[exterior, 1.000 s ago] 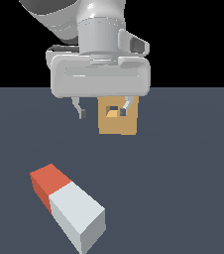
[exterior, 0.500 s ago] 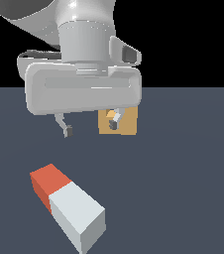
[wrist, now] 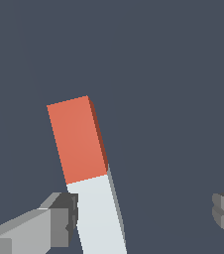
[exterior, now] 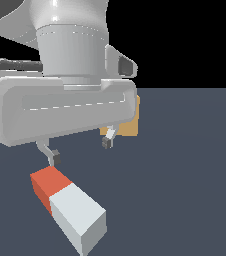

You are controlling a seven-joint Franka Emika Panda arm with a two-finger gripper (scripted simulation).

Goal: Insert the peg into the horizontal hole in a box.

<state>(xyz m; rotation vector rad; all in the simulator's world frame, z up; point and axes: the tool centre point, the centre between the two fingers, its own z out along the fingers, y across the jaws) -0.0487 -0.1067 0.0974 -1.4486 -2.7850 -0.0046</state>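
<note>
The peg (exterior: 67, 207) lies flat on the dark floor, its red-orange end toward the exterior view's left and its white part toward the front. In the wrist view the peg (wrist: 86, 168) runs between the spread fingers, close to one finger (wrist: 59, 221). My gripper (exterior: 81, 150) hangs open just above the peg's red end, touching nothing. The tan box (exterior: 130, 122) stands behind the gripper, mostly covered by the hand. Its hole is hidden.
The large grey hand body (exterior: 65, 112) fills the upper left of the exterior view. A dark flat floor (exterior: 185, 190) surrounds the peg and box.
The hand has come forward and down from in front of the box toward the peg, now looming larger and covering most of the box. The peg has not moved.
</note>
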